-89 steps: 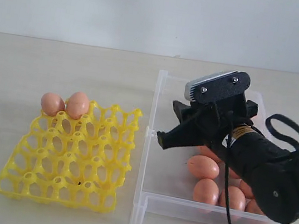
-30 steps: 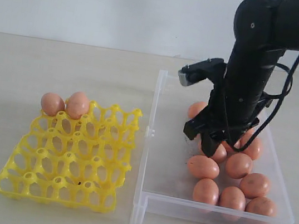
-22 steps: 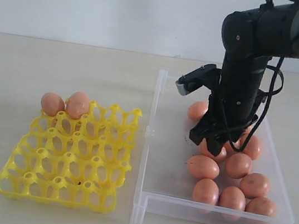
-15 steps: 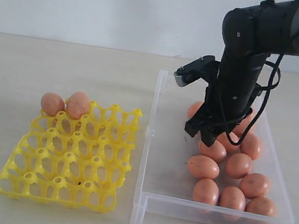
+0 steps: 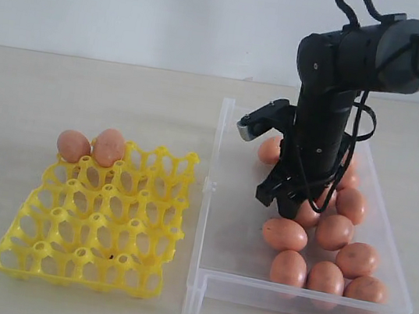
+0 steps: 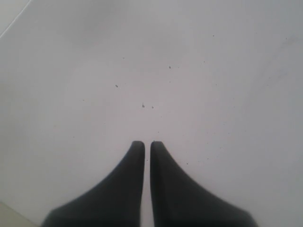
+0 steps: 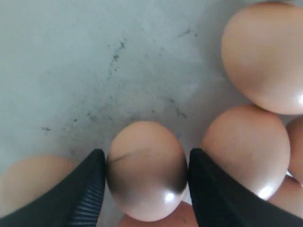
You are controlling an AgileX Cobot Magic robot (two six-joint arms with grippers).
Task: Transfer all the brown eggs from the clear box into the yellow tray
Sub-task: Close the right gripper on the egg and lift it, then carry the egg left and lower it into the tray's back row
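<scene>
In the right wrist view my right gripper [image 7: 147, 153] is part open around a brown egg [image 7: 144, 165], one black finger on each side of it. Other brown eggs [image 7: 246, 146] lie around it on the floor of the clear box [image 7: 94, 71]. From the exterior view that gripper [image 5: 282, 201] points down into the clear box [image 5: 212, 205], among several brown eggs [image 5: 285, 234]. Two brown eggs [image 5: 74, 145] sit in the far left cups of the yellow tray [image 5: 97, 223]. My left gripper [image 6: 143, 144] is shut over a blank pale surface.
The yellow tray lies left of the clear box on a pale tabletop [image 5: 62, 88], with a narrow gap between them. A cable [image 5: 360, 124] loops off the right arm above the box. The box's near wall [image 5: 291, 296] stands in front of the eggs.
The right arm, which lay low across the box three seconds ago, now stands upright. Over the last second its gripper shifted slightly left among the eggs. The tray eggs have not moved.
</scene>
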